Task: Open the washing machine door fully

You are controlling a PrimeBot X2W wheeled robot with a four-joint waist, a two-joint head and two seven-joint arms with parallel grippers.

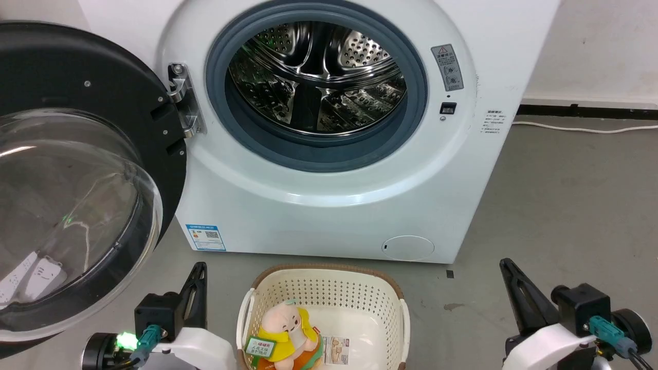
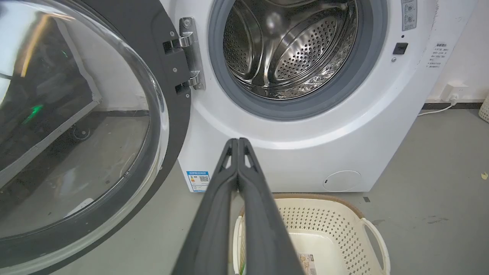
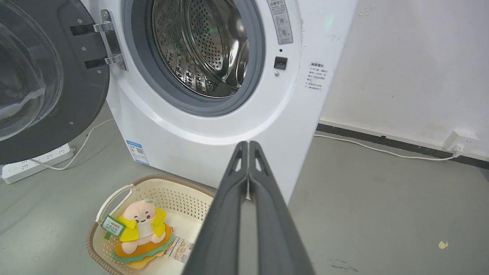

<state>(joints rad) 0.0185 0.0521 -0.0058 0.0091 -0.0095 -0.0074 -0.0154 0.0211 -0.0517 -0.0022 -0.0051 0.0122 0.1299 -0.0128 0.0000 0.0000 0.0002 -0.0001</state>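
The washing machine door, round, glossy black with a bulging clear glass bowl, stands swung wide to the left on its metal hinge; the left wrist view and right wrist view show it too. The white washing machine shows its grey gasket and steel drum. My left gripper is shut and empty at the lower left, near the door's lower edge, not touching it. My right gripper is shut and empty at the lower right, apart from the machine.
A cream perforated basket holding a plush toy stands on the grey floor in front of the machine, between my arms. A white power strip and cable lie behind the door. Open floor stretches to the right.
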